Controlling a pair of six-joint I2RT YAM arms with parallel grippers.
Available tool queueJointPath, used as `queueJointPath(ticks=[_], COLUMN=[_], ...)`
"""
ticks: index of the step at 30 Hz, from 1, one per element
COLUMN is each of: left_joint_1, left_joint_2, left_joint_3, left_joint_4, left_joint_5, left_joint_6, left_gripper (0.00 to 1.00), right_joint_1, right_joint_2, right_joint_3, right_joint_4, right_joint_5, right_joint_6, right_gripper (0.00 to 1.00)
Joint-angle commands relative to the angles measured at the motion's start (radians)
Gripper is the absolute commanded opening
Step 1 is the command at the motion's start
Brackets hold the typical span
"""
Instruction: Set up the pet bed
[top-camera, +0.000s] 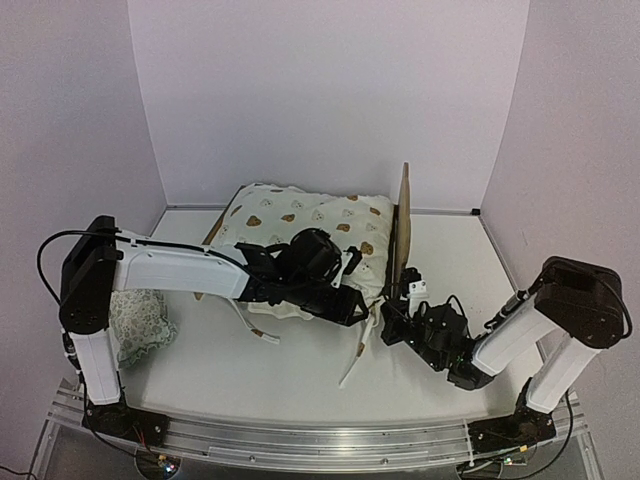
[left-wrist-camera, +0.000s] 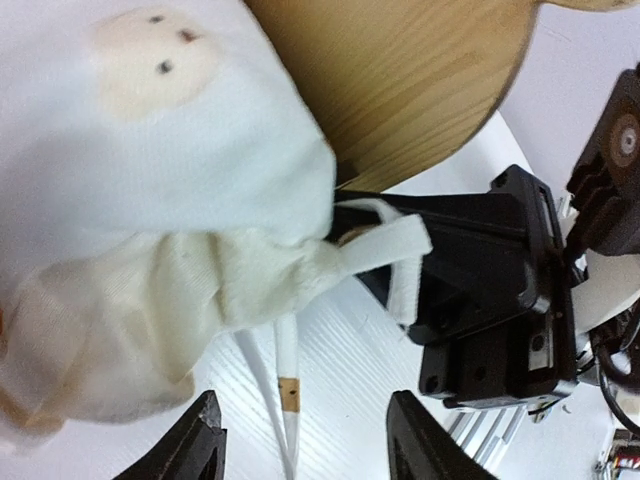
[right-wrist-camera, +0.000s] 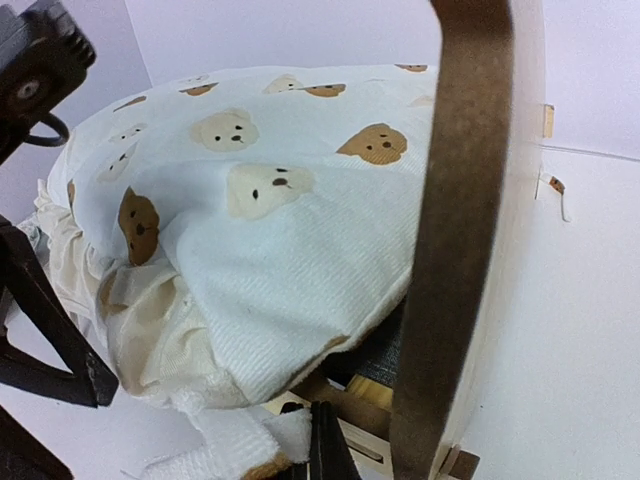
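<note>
The pet bed's plywood headboard (top-camera: 403, 225) stands upright at the right end; the cream bear-print cover (top-camera: 300, 225) lies puffed over the frame. In the left wrist view the headboard (left-wrist-camera: 420, 90) rises behind the cover (left-wrist-camera: 150, 150). My left gripper (left-wrist-camera: 312, 445) is open above a loose white tie (left-wrist-camera: 288, 395) with a tan end, touching nothing. My right gripper (right-wrist-camera: 325, 455) is shut at the bed's near corner, pinching a white tie (right-wrist-camera: 230, 445) of the cover. That tie (left-wrist-camera: 400, 250) runs into the black right gripper (left-wrist-camera: 490, 300). The dark fabric base (right-wrist-camera: 385, 350) peeks out under the cover.
A small floral pillow (top-camera: 140, 325) lies at the left, beside the left arm's base. Loose ties (top-camera: 352, 368) trail onto the white table in front of the bed. The two grippers sit close together at the bed's near right corner. Walls close in at the back and both sides.
</note>
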Motion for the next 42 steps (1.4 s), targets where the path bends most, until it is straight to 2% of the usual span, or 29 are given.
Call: queueJointPath(ticks=[1, 8, 14, 25, 27, 29, 33, 35, 42], left_joint_1=[-0.004, -0.010, -0.045, -0.076, -0.078, -0.078, -0.078, -0.077, -0.078], left_joint_2=[-0.097, -0.095, 0.005, 0.192, 0.214, 0.239, 0.255, 0.245, 0.171], left_joint_3=[-0.070, -0.157, -0.122, 0.009, 0.026, 0.051, 0.063, 0.051, -0.028], left_joint_4=[-0.004, 0.090, 0.138, 0.162, 0.167, 0.159, 0.144, 0.143, 0.128], left_joint_5=[-0.058, 0.032, 0.092, 0.012, -0.002, -0.023, -0.076, -0.101, -0.189], left_joint_6=[0.052, 0.089, 0.113, 0.097, 0.093, 0.091, 0.088, 0.085, 0.062], left_gripper=[0.62, 0.68, 0.69, 0.67, 0.61, 0.50, 0.14, 0.01, 0.00], right_joint_1=[-0.005, -0.004, 0.000, 0.009, 0.009, 0.010, 0.013, 0.012, 0.012], right_joint_2=[-0.048, -0.068, -0.093, -0.118, -0.121, -0.124, -0.144, -0.157, -0.243], right_joint_3=[-0.027, -0.050, -0.043, -0.045, -0.046, -0.049, -0.058, -0.065, -0.102], right_joint_4=[0.044, 0.027, -0.025, -0.057, -0.058, -0.059, -0.065, -0.072, -0.130], right_joint_5=[0.005, 0.000, -0.010, -0.011, -0.012, -0.013, -0.011, -0.004, 0.029], right_joint_6=[0.044, 0.085, 0.118, 0.133, 0.136, 0.140, 0.143, 0.141, 0.137], right_gripper=[0.00, 0.00, 0.00, 0.00, 0.00, 0.00, 0.00, 0.00, 0.00])
